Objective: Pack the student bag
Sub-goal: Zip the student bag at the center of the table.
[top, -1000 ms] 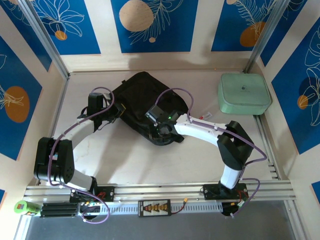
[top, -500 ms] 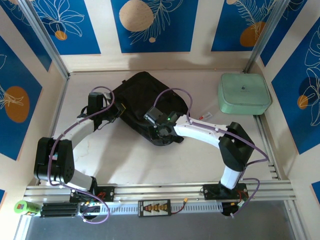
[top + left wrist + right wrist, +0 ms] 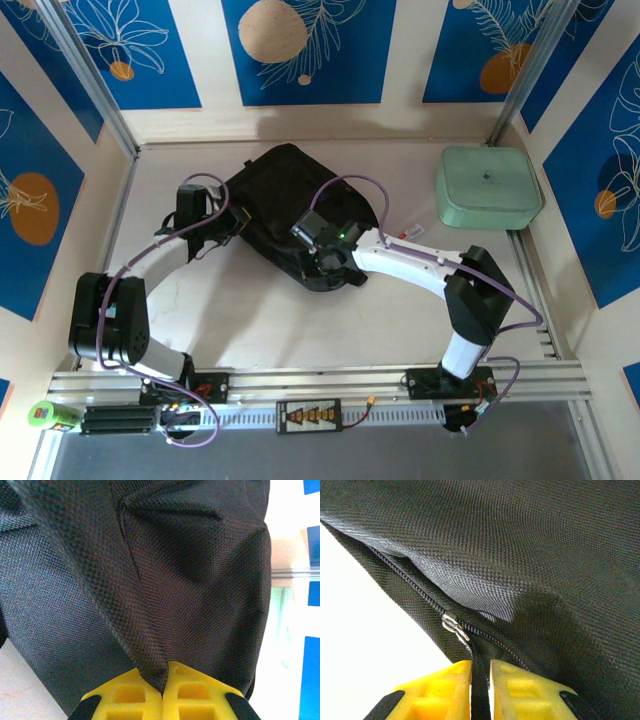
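Student bag (image 3: 285, 195): black, coarse-woven soft fabric, rounded outline, lying flat mid-table (image 3: 280, 330), toward the back wall. Left gripper (image 3: 162, 692): yellow fingers pressed together on a raised fold of the bag's cloth. Right gripper (image 3: 480, 679): fingers nearly closed, pinching the black zipper pull (image 3: 479, 667) below the silver slider (image 3: 454, 625).
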You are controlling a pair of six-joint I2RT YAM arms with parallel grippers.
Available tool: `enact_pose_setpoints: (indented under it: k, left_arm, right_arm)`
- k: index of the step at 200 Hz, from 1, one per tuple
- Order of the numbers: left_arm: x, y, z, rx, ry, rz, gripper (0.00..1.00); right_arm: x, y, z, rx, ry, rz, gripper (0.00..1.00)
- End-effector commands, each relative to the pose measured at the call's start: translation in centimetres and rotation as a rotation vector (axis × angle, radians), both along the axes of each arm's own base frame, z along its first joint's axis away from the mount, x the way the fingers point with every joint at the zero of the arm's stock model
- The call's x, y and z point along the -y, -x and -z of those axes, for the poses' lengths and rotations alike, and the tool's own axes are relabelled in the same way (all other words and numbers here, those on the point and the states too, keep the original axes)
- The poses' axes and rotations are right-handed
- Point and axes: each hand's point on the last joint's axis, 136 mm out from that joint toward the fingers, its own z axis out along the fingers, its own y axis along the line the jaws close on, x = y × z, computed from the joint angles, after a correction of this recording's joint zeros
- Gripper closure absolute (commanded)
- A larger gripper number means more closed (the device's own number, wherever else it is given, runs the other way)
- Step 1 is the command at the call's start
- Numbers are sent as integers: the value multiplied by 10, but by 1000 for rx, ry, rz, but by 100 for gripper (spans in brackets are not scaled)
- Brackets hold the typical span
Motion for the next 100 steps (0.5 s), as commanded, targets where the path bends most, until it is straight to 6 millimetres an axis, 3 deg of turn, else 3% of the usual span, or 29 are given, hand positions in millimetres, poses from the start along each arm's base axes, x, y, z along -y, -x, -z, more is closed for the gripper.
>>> enact_pose_setpoints:
  k: [1, 47, 100]
  left_arm:
    - [0, -12, -17, 74, -3, 14, 100]
    - [-2, -12, -14, 71, -16, 11, 100]
    - [-28, -13, -2, 70, -90, -62, 100]
  right_arm:
    - [-1, 1, -17, -4, -43, 4, 86]
    - [5, 1, -17, -7, -37, 22, 100]
    - [31, 16, -14, -4, -45, 21, 100]
